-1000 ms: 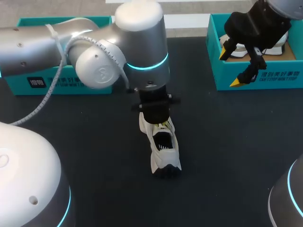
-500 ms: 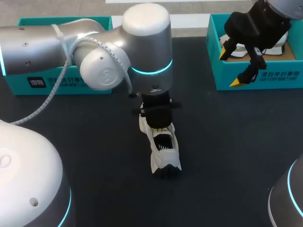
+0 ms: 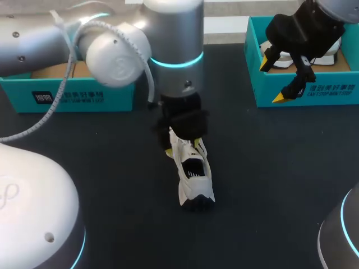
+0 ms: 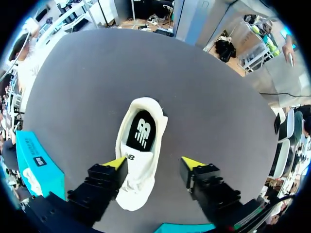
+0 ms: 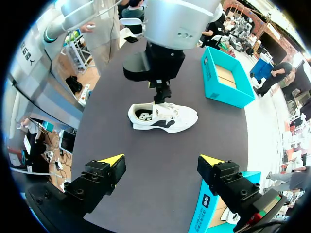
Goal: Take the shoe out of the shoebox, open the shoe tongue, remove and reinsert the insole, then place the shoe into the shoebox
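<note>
A white shoe point(image 3: 193, 180) with a dark insole point(image 4: 141, 134) lies on the black table, apart from both boxes. My left gripper point(image 3: 183, 149) hangs just above its laced front, open. In the left wrist view the left gripper point(image 4: 154, 163) straddles the shoe point(image 4: 146, 170); one yellow fingertip point(image 4: 116, 162) is against the shoe's side and the other stands clear of it. My right gripper point(image 3: 283, 75) is open and holds nothing above the teal shoebox point(image 3: 303, 92) at the back right. From the right wrist view, the shoe point(image 5: 165, 116) lies ahead of the right gripper point(image 5: 161, 160).
A second teal shoebox point(image 3: 67, 92) sits at the back left, partly behind my left arm. Another white shoe point(image 3: 332, 53) lies inside the right box. Bare black table surrounds the shoe on all sides.
My left gripper has gone from nearly shut on the shoe's front to open. The left arm has shifted slightly back. The shoe and the right arm have not moved.
</note>
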Robot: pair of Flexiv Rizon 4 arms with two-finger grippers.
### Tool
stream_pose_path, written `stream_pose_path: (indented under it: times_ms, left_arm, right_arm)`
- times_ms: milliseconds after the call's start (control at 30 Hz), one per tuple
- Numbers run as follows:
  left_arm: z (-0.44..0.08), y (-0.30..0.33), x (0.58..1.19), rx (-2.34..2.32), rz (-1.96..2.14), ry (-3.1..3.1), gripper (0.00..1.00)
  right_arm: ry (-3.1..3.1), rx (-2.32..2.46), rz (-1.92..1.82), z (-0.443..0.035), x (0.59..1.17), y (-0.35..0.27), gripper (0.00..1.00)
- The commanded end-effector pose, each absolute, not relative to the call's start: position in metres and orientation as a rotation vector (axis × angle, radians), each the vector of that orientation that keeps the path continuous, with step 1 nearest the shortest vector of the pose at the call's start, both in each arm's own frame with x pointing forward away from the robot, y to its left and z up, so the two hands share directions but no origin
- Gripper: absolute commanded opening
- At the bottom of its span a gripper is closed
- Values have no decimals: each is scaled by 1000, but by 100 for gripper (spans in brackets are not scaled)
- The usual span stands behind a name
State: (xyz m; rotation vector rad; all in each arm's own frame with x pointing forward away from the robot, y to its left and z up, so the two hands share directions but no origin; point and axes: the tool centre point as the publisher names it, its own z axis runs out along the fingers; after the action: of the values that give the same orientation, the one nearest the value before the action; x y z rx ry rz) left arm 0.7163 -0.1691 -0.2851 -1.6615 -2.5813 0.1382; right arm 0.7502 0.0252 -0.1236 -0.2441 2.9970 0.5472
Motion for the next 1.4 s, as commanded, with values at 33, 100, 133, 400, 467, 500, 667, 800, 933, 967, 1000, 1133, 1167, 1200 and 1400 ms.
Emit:
stream_pose_path:
  times_ms: [33, 100, 133, 400, 467, 500, 667, 800, 933, 967, 1000, 1133, 1167, 1200, 1400]
  left_arm:
    - [-287, -163, 718, -1665, 161, -2581, 100]
    - [-287, -163, 718, -1665, 161, -2581, 100]
    - [-287, -163, 718, -1665, 161, -2581, 100]
    - [-286, -159, 709, -1578, 147, -2658, 100]
    - [-284, -154, 698, -1358, 119, -2781, 100]
    - [-283, -151, 691, -1326, 102, -2819, 100]
    - [-278, -145, 680, -832, 37, -3083, 100]
    - [-281, -139, 673, -489, 162, -3162, 100]
    - [-283, -137, 667, -199, 244, -3077, 100]
    - [-283, -137, 667, -199, 244, -3077, 100]
    - [-283, -137, 667, -199, 244, -3077, 100]
    - [-283, -137, 667, -199, 244, -3077, 100]
    - [-283, -137, 667, -199, 244, -3077, 100]
    - [-283, -137, 667, -199, 244, -3077, 100]
    - [-283, -137, 667, -199, 244, -3077, 100]
  right_arm:
    - [3002, -244, 544, -124, 753, 26, 100]
    - [3002, -244, 544, -124, 753, 26, 100]
    - [3002, -244, 544, -124, 753, 26, 100]
    - [3002, -244, 544, -124, 753, 26, 100]
    - [3002, -244, 544, -124, 753, 26, 100]
    - [3002, -244, 544, -124, 753, 26, 100]
    - [3002, -244, 544, -124, 753, 26, 100]
    - [3002, -244, 544, -124, 753, 26, 100]
    - [3002, -244, 544, -124, 753, 26, 100]
    - [3002, -244, 544, -124, 753, 26, 100]
    - [3002, -244, 544, -124, 753, 26, 100]
    - [3002, -244, 544, -124, 753, 26, 100]
    - [3002, -244, 544, -124, 753, 26, 100]
    - [3002, -244, 544, -124, 753, 26, 100]
    - [3002, -244, 544, -124, 753, 26, 100]
